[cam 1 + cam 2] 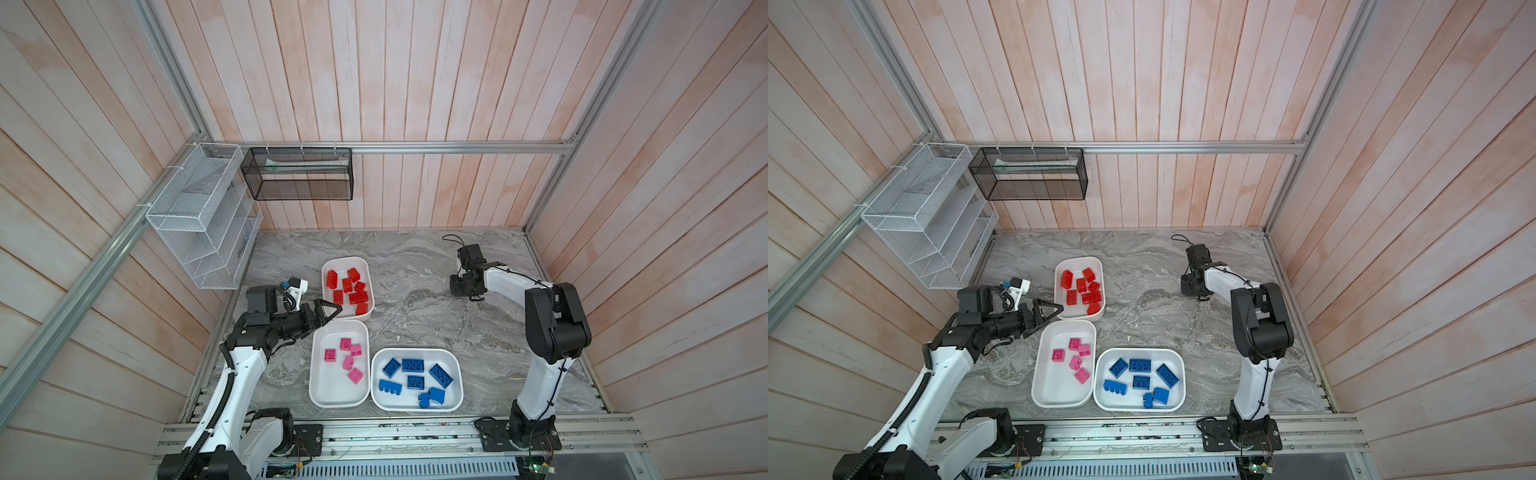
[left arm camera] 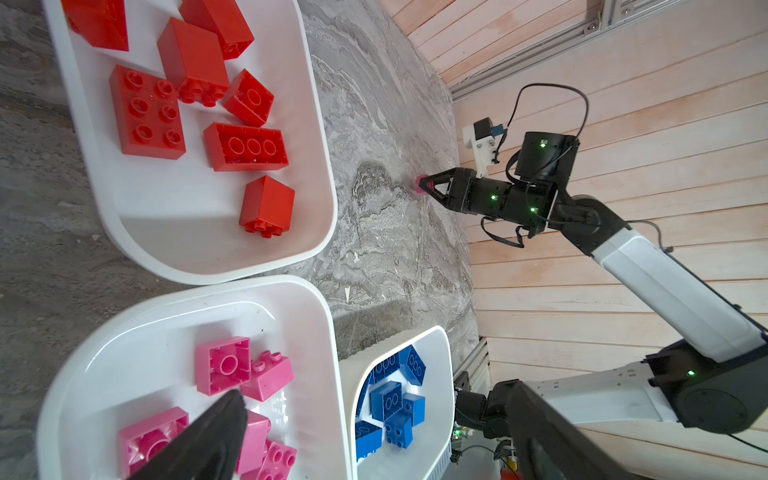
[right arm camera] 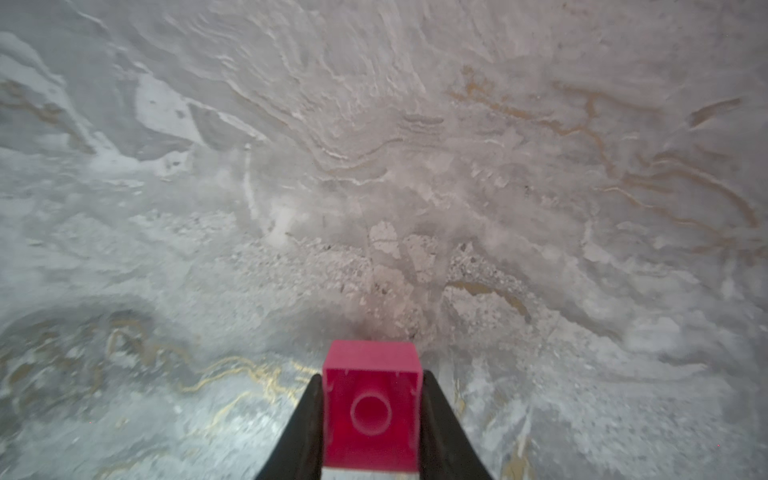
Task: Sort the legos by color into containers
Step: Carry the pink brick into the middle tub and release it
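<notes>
Marble tabletop (image 3: pixel 374 166), pink brick (image 3: pixel 371 399) pinched between right jaws, left jaws spread.

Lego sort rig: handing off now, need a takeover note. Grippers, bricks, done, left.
Left gripper: open, empty, over the near rim of the red tub.
Right gripper: shut on a pink brick, far right of the table.
Done: red bricks in the red tub, pink in the pink tub, blue in the blue tub; no loose bricks visible.
Left: carry the held brick to the pink tub.
</notes>
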`<state>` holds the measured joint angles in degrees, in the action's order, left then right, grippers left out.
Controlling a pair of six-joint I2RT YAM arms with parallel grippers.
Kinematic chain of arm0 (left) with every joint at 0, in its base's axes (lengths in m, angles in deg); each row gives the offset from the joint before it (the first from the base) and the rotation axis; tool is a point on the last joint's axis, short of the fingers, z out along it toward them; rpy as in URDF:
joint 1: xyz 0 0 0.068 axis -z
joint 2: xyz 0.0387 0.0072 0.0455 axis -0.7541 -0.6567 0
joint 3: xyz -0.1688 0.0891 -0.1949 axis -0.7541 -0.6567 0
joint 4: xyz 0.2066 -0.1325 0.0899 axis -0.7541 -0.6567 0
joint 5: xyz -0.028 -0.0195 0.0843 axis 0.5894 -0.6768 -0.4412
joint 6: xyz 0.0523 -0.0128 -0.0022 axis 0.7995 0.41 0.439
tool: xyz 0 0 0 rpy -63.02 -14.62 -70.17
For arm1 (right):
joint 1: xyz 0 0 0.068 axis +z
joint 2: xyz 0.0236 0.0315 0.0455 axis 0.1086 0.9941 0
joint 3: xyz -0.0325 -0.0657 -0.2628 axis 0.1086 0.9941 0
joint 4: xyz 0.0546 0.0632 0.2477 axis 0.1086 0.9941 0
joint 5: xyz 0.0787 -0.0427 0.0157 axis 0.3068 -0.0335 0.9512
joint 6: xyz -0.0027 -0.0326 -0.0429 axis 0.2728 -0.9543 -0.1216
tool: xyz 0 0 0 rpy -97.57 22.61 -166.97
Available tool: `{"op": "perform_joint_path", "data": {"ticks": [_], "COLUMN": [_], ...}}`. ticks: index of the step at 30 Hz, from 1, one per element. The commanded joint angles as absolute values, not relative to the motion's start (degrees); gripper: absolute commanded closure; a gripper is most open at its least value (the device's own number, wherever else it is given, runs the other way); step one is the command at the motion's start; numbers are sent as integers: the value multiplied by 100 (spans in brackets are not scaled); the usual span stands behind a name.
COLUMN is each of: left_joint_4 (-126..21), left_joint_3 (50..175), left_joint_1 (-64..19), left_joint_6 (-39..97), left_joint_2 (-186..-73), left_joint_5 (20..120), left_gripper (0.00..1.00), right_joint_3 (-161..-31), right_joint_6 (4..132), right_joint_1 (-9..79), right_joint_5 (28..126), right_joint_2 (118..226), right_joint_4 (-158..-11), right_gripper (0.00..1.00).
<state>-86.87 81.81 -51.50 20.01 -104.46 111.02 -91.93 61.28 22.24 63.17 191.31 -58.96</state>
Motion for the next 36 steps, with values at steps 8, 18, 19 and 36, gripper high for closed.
{"op": "perform_joint_path", "data": {"ticks": [8, 18, 19, 36], "left_joint_4": [-8918, -9008, -9019, -9176], "left_joint_3": [8584, 8635, 8626, 8563], "left_joint_1": [-5269, -5385, -5383, -5446], "left_joint_6": [2294, 2257, 2260, 2382], "left_joint_2": [-10453, -10393, -10374, -10303], "left_joint_5": [10771, 10618, 10615, 10645], "left_gripper": [0, 0, 0, 0], "right_joint_3": [-8888, -9033, -9135, -10513], "right_joint_6": [5975, 6071, 6026, 5213], "right_joint_1": [4574, 7169, 7310, 7806], "right_joint_5": [7052, 7689, 7676, 7685], "right_joint_2": [17269, 17940, 18119, 20039], "right_joint_4": [-5509, -6233, -6289, -6159], "right_gripper": [71, 71, 71, 53]}}
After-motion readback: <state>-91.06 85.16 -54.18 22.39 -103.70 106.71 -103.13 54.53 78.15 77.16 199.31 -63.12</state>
